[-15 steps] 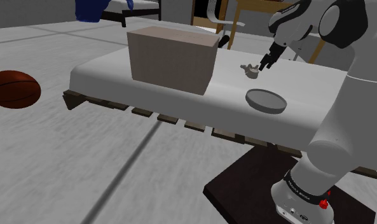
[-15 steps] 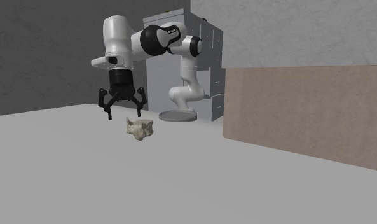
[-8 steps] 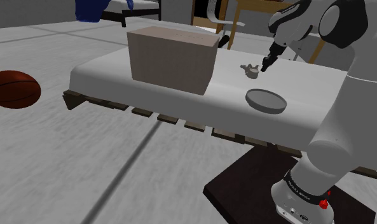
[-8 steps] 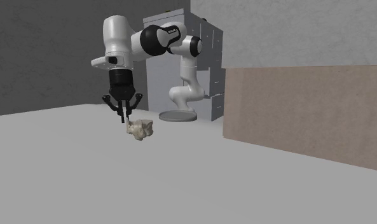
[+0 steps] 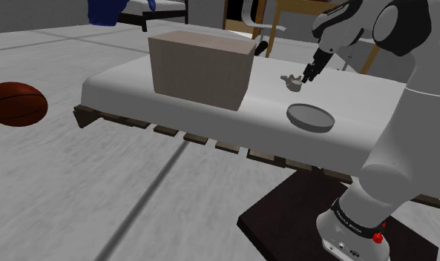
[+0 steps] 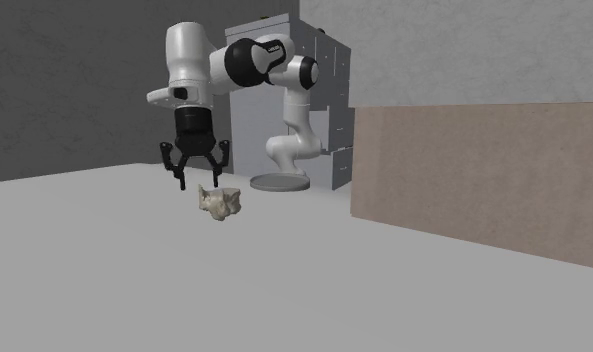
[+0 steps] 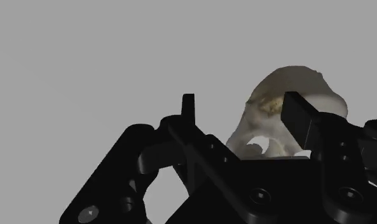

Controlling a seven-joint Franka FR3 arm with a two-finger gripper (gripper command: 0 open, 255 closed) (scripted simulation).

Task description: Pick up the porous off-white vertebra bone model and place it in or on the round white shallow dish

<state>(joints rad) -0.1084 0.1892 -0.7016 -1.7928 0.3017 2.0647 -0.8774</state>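
the vertebra bone model (image 5: 290,81) is a small, lumpy, off-white piece with a pitted look and a hole through it, as the wrist view (image 7: 288,102) shows. it lies on the pale table (image 5: 122,83), apart from the round, shallow, grey-looking dish (image 5: 311,117), which sits nearer the stand. the black gripper (image 6: 197,182) hangs just above the bone with its fingers spread apart, holding nothing; in the wrist view (image 7: 241,111) the bone shows partly behind one finger (image 7: 296,118), partly in the gap between the two. a plain brownish box (image 5: 199,70) stands on the same smooth, round-edged top, which rests on wooden slats. on the grey floor lies a reddish-brown ball (image 5: 14,104). behind are grey walls.
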